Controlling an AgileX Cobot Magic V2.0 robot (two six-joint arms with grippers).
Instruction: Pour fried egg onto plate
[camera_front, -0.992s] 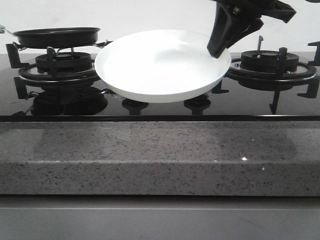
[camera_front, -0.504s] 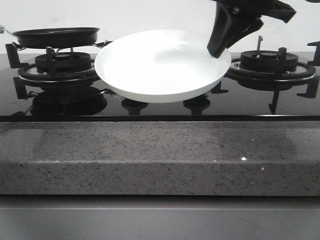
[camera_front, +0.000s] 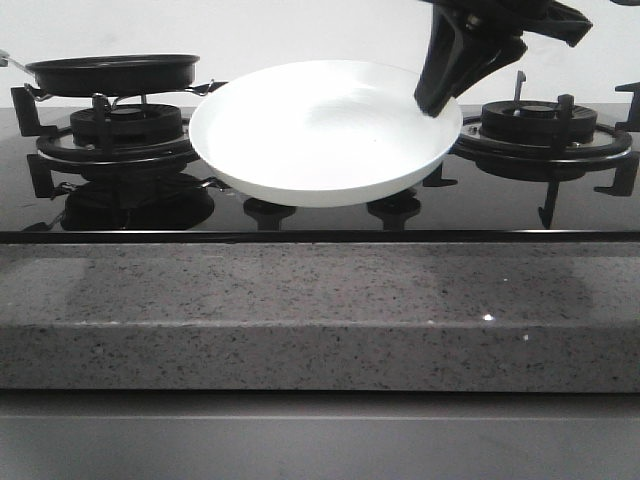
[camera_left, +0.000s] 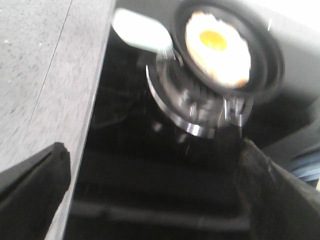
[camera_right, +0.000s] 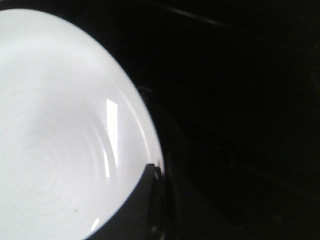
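The white plate (camera_front: 320, 130) hangs tilted above the middle of the black hob, its inside towards the camera. My right gripper (camera_front: 437, 100) is shut on the plate's right rim. In the right wrist view a dark finger (camera_right: 142, 205) lies over the rim of the plate (camera_right: 50, 125). The fried egg (camera_left: 217, 47), white with an orange yolk, lies in the black frying pan (camera_left: 270, 65) on the left burner. The pan shows in the front view (camera_front: 115, 72), where the egg is hidden. My left gripper (camera_left: 155, 200) is open and empty, some way short of the pan.
The hob has a left burner grate (camera_front: 110, 135) under the pan and a bare right burner grate (camera_front: 540, 135). The pan's pale handle (camera_left: 137, 32) points to the left in the front view. Control knobs (camera_front: 270, 210) sit under the plate.
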